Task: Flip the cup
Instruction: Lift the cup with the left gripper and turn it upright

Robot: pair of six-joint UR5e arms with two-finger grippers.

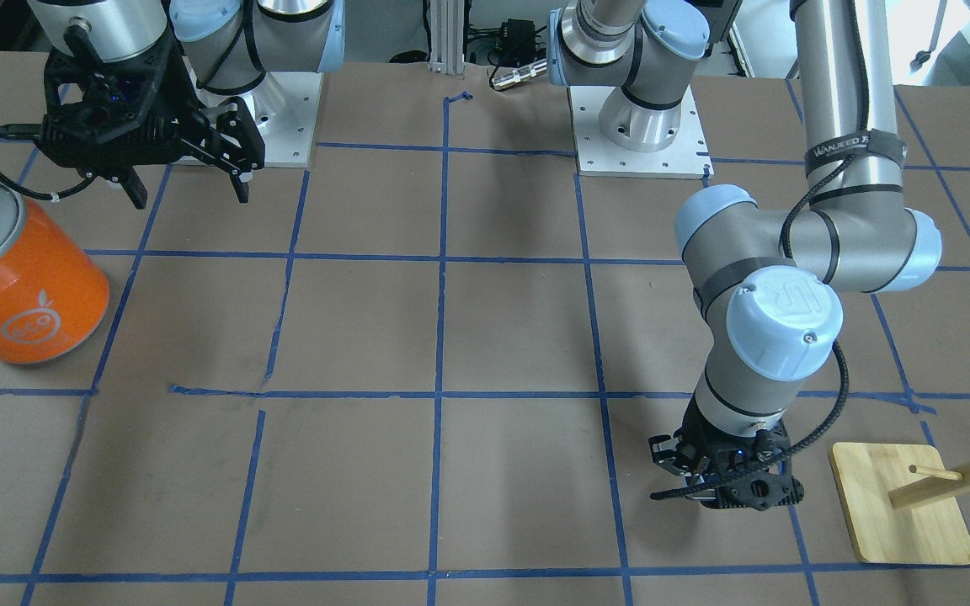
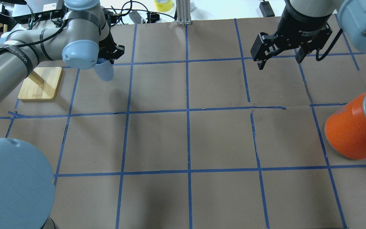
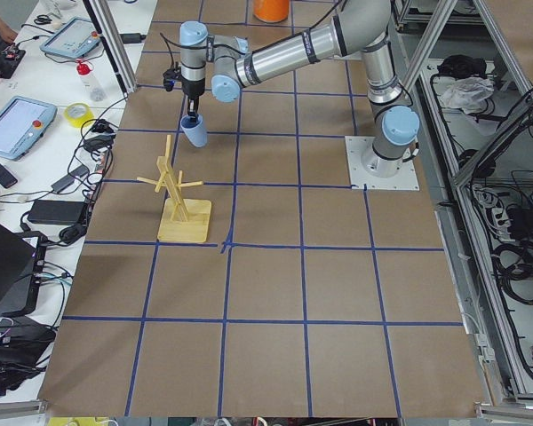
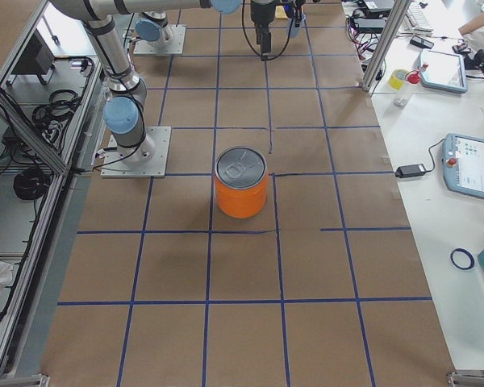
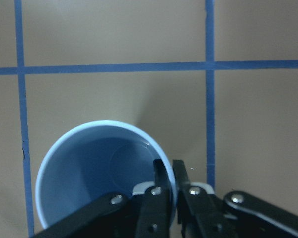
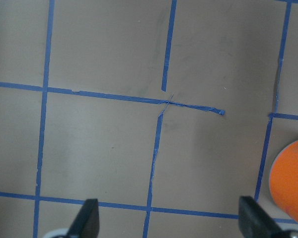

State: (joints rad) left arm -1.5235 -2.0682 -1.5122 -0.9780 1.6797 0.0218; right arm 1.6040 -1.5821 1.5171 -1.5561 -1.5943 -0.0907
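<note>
The pale blue cup point(image 2: 104, 71) hangs mouth up from my left gripper point(image 2: 107, 58), lifted above the table at the far left. In the left wrist view my left gripper point(image 5: 171, 167) is shut on the right side of the cup's rim point(image 5: 105, 174), one finger inside and one outside. The cup also shows in the exterior left view point(image 3: 194, 133). In the front-facing view the left gripper point(image 1: 725, 481) hides it. My right gripper point(image 2: 278, 62) is open and empty, high over the far right of the table, far from the cup.
A large orange can point(image 2: 354, 130) with a silver lid stands at the right edge, near my right gripper. A wooden peg stand point(image 2: 40, 84) on a square base stands just left of the cup. Blue tape lines grid the brown table.
</note>
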